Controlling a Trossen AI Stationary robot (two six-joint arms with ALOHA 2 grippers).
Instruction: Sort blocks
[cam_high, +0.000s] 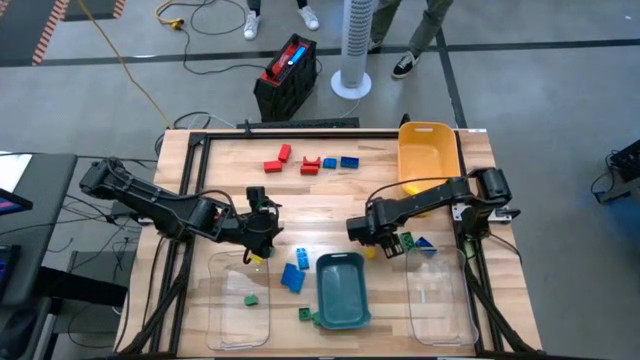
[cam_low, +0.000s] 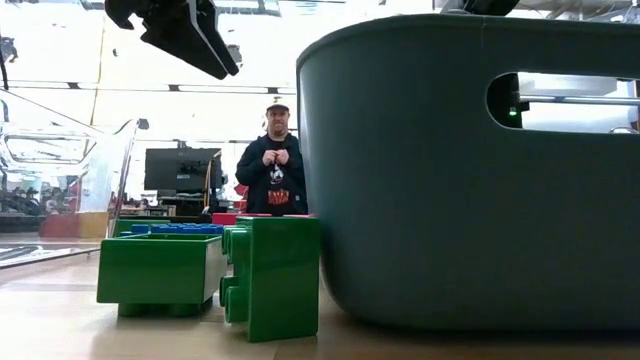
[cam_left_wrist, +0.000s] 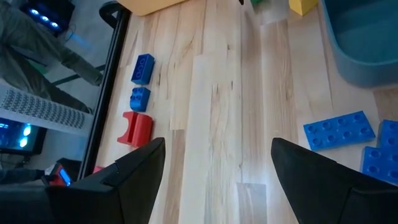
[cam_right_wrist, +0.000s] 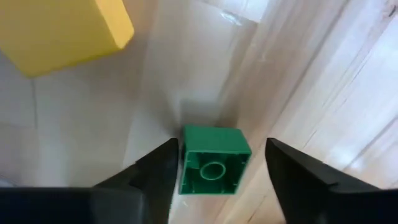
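Right now your right gripper (cam_right_wrist: 217, 163) sits low over the desk (cam_high: 330, 210) beside the teal bin (cam_high: 343, 292), jaws apart, a green block (cam_right_wrist: 213, 160) lying between them, not pinched. A yellow block (cam_right_wrist: 62, 28) lies near it. Your left gripper (cam_left_wrist: 214, 163) hovers near the clear bin (cam_high: 222, 300), jaws apart and empty, with flat blue blocks (cam_left_wrist: 339, 129) just beside it. Red blocks (cam_high: 277, 159) and more blue blocks (cam_high: 340, 162) sit along the far desk edge, well apart from both grippers.
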